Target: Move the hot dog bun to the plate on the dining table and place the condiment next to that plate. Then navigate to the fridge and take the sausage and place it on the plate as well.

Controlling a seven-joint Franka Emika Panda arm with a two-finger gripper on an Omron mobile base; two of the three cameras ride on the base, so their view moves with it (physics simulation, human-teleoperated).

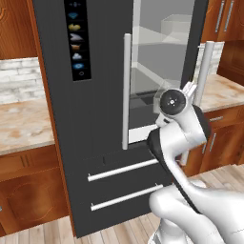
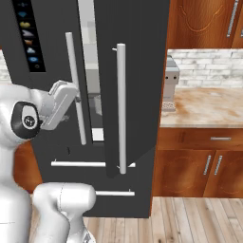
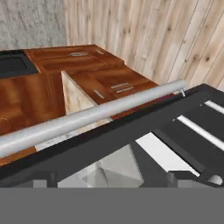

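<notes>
**Arm at the open fridge, fingers spread wide**

The fridge (image 1: 95, 119) stands straight ahead, dark grey-black, with a column of lit icons (image 1: 76, 38) on its left door. Its right door (image 2: 133, 95) is swung open and stands edge-on between the base and the counter (image 2: 204, 109) to the right; the pale shelves (image 1: 162, 52) inside show through the gap. I count two long upright bar handles (image 1: 127, 90), one per door, and two horizontal bars (image 1: 124, 169) on the drawers below. A grey appliance (image 2: 170, 85) sits on the right counter, just beside the open door, against a pale brick wall (image 2: 209, 64).

The gripper (image 2: 71, 90) reaches into the gap between the two handles, at the fridge's opening, jaws spread fully and holding nothing. In the hand view one silver handle (image 3: 87, 116) crosses the picture just ahead of the hand, with pale shelving below it; the fingertips themselves are hard to make out there.

Wooden cabinets (image 1: 28, 186) flank the fridge on both sides.
</notes>
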